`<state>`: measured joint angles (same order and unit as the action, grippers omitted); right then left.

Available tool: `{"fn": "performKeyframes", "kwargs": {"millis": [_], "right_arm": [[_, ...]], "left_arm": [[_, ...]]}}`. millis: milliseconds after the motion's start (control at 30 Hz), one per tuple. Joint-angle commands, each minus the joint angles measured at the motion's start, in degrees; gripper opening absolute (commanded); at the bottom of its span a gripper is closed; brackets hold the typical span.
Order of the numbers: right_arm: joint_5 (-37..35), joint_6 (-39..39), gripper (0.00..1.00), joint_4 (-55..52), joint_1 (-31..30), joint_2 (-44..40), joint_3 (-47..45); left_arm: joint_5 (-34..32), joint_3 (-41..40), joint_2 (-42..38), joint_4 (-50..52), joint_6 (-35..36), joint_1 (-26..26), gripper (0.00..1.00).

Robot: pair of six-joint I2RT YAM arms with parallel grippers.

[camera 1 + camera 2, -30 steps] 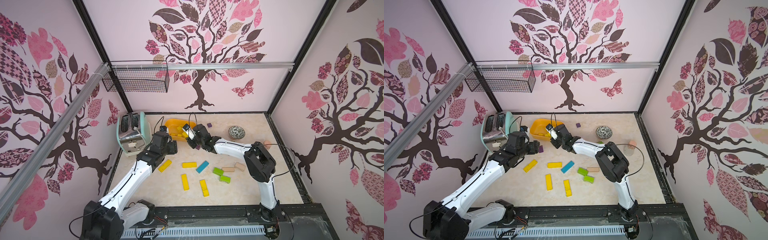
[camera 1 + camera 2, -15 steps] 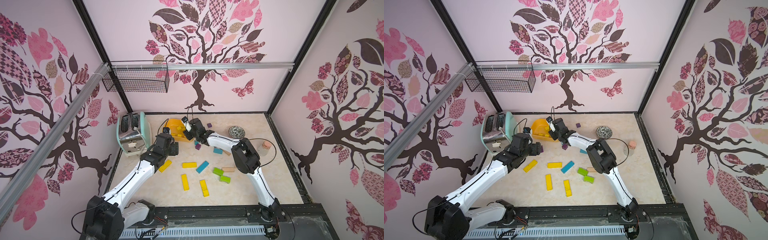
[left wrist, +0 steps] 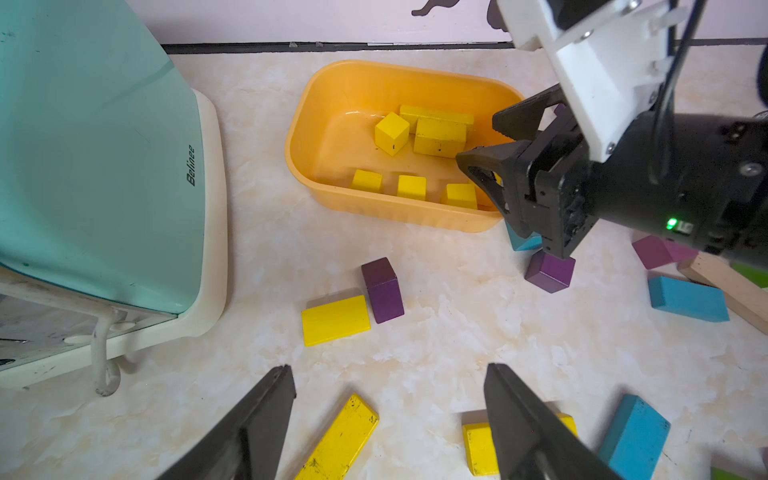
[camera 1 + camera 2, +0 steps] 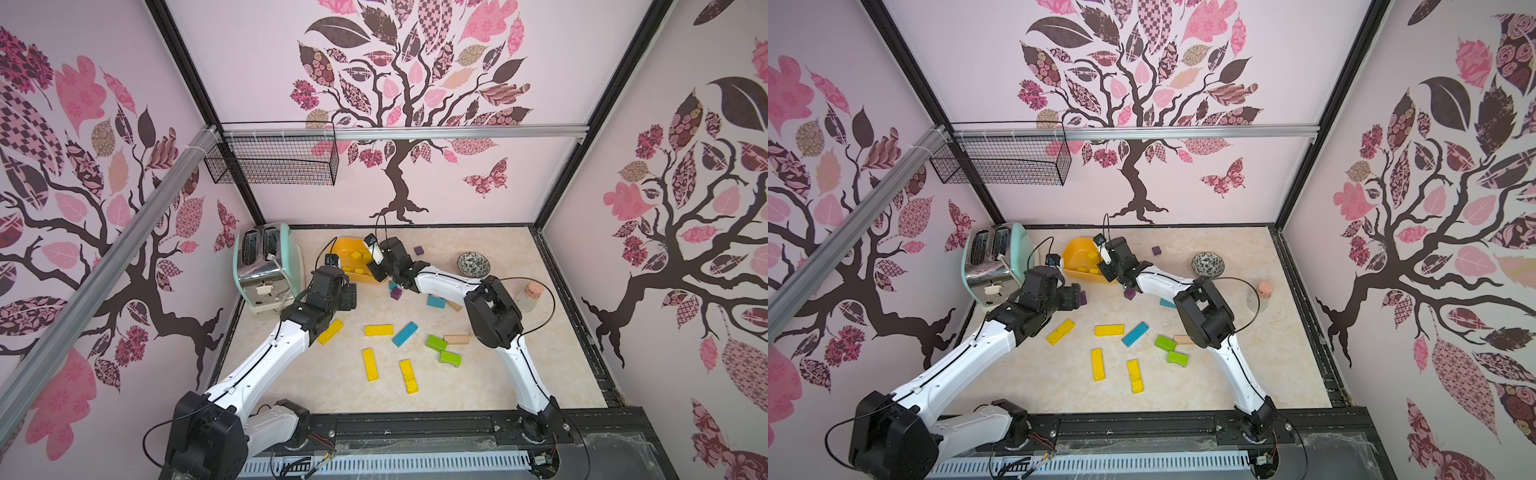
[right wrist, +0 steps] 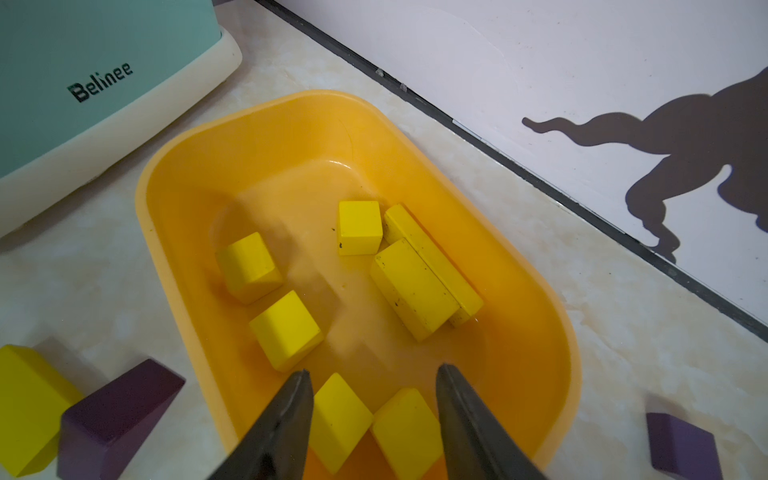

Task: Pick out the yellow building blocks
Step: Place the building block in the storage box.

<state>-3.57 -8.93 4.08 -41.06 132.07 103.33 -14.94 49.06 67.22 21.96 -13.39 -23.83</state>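
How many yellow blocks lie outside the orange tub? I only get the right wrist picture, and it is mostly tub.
Observer: In both top views four long yellow bars lie loose on the table.
Operator: Is the other arm carrying one?
Observer: No, the left gripper is open and empty.
Operator: Anything besides blocks around?
Observer: A patterned bowl and a corked glass jar stand near the right arm.
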Motion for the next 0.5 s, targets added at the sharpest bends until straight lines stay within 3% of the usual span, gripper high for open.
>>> {"fn": "performKeyframes", "kwargs": {"millis": [0, 200, 467], "right_arm": [[2.1, 1.3, 0.53, 0.1, -0.3, -4.2, -0.5], [4.9, 3.8, 0.52, 0.5, -0.3, -10.8, -5.3], [8.0, 7.2, 0.52, 2.3, -0.3, -24.4, -20.7]], "left_arm": [[0.4, 0.1, -0.4, -1.2, 0.4, -0.2, 0.78], [3.4, 2.2, 2.6, 2.2, -1.5, 0.0, 0.78], [9.8, 4.8, 7.7, 6.8, -3.8, 0.7, 0.76]]}}
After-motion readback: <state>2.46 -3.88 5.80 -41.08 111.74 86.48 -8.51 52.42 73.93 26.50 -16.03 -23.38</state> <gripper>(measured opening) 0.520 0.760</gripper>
